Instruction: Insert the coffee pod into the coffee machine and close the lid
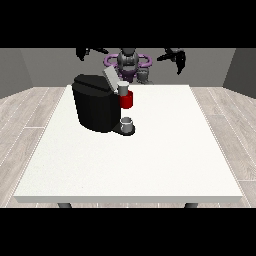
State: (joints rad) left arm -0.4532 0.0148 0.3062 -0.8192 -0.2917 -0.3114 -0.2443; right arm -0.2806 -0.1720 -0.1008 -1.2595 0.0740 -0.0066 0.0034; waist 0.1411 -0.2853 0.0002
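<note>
One big white bench (150, 160) fills the room, with grey walls behind and pale wood floor all round. On its far left part sits the black machine (97, 107) with its lid (109, 77) tipped up. The pod (123, 88) is not yet in the holder (127, 100) at the machine's front. A small grey cup (127, 123) sits under it. Both hands, one at the view's left (86, 52) and one at the view's right (175, 56), hang high by the robot, well away from the machine. I cannot tell how their fingers lie.

Grey-and-purple torso (128, 65), black arms, a black robot hand (176, 56) each side.
</note>
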